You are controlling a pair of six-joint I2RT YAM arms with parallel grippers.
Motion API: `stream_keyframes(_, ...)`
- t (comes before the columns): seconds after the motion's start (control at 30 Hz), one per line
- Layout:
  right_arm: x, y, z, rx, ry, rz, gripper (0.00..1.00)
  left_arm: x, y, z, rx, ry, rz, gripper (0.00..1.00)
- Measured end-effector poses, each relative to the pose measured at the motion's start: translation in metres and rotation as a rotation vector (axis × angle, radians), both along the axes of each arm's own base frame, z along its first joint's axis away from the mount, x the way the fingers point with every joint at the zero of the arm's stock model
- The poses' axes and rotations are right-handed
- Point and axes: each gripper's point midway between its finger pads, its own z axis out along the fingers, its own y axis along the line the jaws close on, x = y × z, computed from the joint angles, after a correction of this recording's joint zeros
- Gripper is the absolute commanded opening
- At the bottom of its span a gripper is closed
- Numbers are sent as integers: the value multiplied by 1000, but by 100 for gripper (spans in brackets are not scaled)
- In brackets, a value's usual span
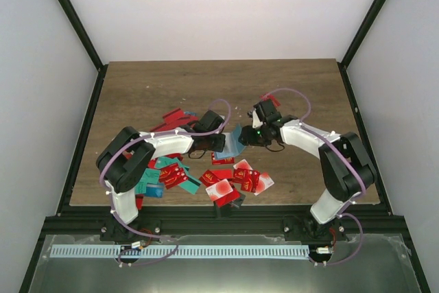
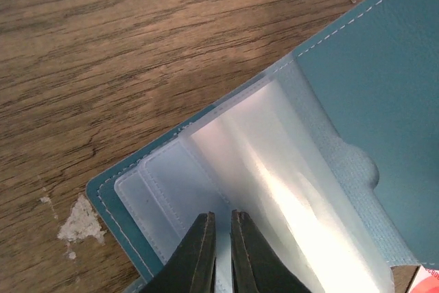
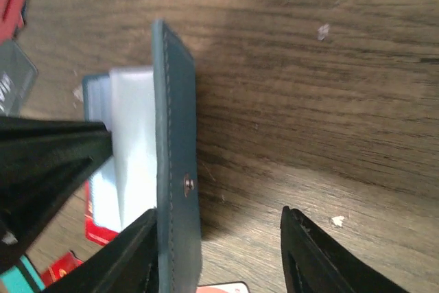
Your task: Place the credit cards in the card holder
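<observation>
The teal card holder [image 2: 370, 87] is held open and tilted between my grippers, its clear plastic sleeves [image 2: 274, 169] fanned out. My left gripper [image 2: 221, 214] is shut on the edge of one clear sleeve. In the right wrist view the holder's cover [image 3: 175, 135] stands on edge. My right gripper [image 3: 216, 214] is open around that cover, with the left finger against it and the right finger well apart. From above, both grippers [image 1: 218, 143] [image 1: 243, 135] meet over the holder [image 1: 232, 145]. Red credit cards [image 1: 236, 178] lie in a loose pile near the front edge, and one [image 3: 103, 228] shows beside the holder.
More red and teal cards [image 1: 171, 173] are scattered under the left arm, with a few red ones [image 1: 175, 116] behind it. The left gripper's dark body [image 3: 48, 162] fills the left of the right wrist view. Black frame posts border the table [image 1: 309, 94].
</observation>
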Motion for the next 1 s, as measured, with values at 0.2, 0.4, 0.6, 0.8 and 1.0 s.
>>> stream_keyframes(0.2,10,0,27,-5,-60,-9,61,-1,-2,0,-8,5,-10,18)
stream_keyframes(0.4,11,5,54,22,-118,0,61,0,-8,6,-31,3,-24,21)
stream_keyframes(0.6,8,7,58,38,-123,9,61,6,-20,20,-72,-11,-40,22)
stream_keyframes(0.8,0,11,60,75,-117,32,63,11,-32,26,-111,-13,-61,22)
stream_keyframes(1.0,-7,11,49,83,-95,42,63,12,-43,20,-136,13,-82,23)
